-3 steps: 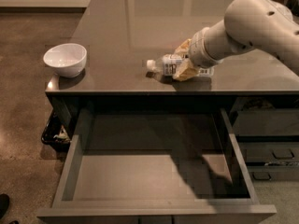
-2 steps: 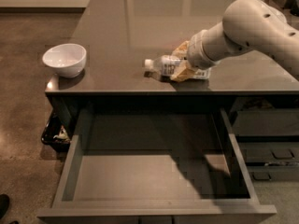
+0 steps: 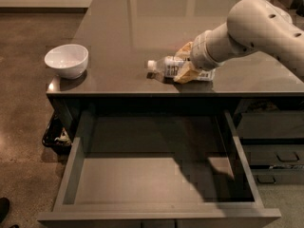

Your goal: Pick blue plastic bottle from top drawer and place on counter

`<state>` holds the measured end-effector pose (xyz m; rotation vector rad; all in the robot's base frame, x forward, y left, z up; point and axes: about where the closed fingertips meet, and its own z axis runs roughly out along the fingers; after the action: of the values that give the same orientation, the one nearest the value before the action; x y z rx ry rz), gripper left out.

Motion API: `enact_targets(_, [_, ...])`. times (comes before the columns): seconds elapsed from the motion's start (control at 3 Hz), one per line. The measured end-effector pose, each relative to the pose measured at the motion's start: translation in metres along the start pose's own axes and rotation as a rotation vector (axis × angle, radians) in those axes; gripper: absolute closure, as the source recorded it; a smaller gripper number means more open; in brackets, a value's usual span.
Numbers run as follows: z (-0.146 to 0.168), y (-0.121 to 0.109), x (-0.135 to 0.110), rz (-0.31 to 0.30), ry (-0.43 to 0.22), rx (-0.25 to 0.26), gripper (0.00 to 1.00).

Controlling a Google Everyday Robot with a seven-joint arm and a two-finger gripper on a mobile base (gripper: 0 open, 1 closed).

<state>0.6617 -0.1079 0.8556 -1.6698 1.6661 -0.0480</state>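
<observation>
The blue plastic bottle lies on its side on the counter near the front edge, white cap pointing left. My gripper reaches in from the right, its tan fingers on either side of the bottle's body and opening. The bottle rests on or just above the glossy top. The top drawer stands pulled fully open below the counter, and nothing lies in it.
A white bowl stands at the counter's front left corner. Narrower dark drawers are to the right of the open drawer. A dark bin sits on the brown floor to the left.
The gripper and the bottle have barely moved; the bottle stays on the counter as the gripper opens.
</observation>
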Motion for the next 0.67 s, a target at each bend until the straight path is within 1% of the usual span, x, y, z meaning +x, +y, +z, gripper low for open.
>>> enact_targets(0.67, [0.0001,0.0,-0.0001,0.0,0.0,0.0,0.12])
